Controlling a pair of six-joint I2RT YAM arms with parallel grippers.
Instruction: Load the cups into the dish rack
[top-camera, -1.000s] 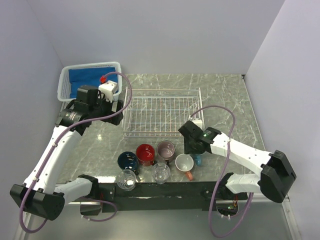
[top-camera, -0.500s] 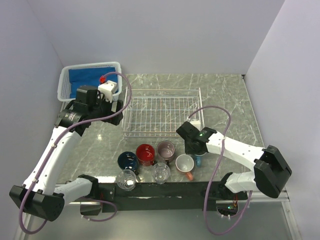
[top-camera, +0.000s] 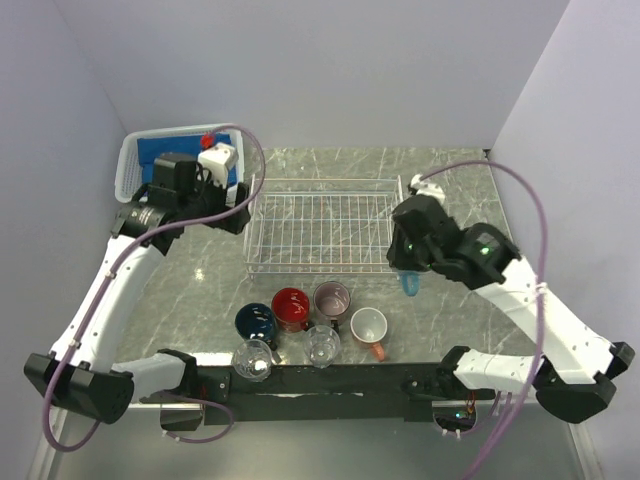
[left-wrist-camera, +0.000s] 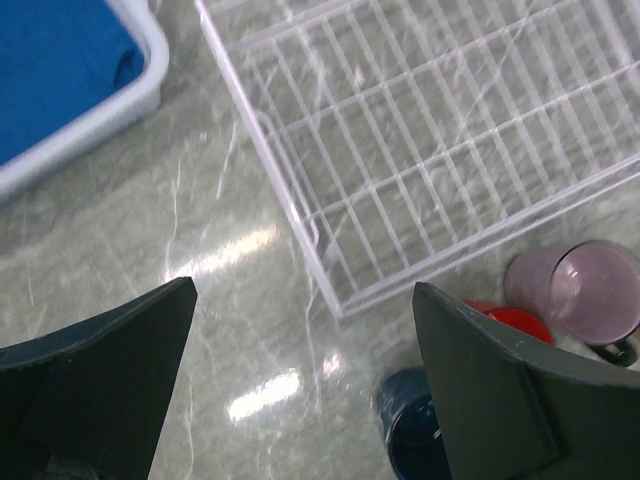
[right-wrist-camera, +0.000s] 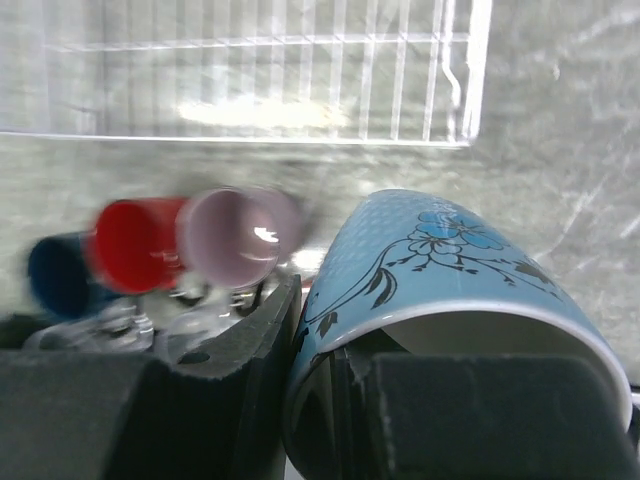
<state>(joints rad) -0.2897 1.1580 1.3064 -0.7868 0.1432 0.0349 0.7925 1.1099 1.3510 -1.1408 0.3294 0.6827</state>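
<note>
the right end effector (top-camera: 410, 262) was clenched on the light-blue mug (top-camera: 408, 284), one finger inside the rim and one outside it in the right wrist view. the mug hung above the desk (top-camera: 450, 190) just beside the front right corner of the dish rack (top-camera: 320, 225), not yet over it. to do this step well, the arm would likely need to carry the mug across the low wire side with its base well above the wires, and slowly, since a pinch on one wall could let it swing or tip. a spot toward a far corner would probably leave room for the rest, and the fingers should part only once the base sat flat on the grid. the left end effector (left-wrist-camera: 302, 286) was released, fingers spread wide and holding nothing, near the rack's left side. counted, there were seven cups. five were handled mugs: the light-blue one, a navy mug (top-camera: 255, 321), a red mug (top-camera: 291, 308), a mauve mug (top-camera: 331, 298) and a salmon-orange mug (top-camera: 370, 326). the others were a clear glass (top-camera: 252, 358) and a second clear glass (top-camera: 322, 343). six stood on the desk before the rack, one was held, and none was in the rack. there was one rack, and one white basket (top-camera: 125, 170) holding one blue cloth (top-camera: 150, 148).
</note>
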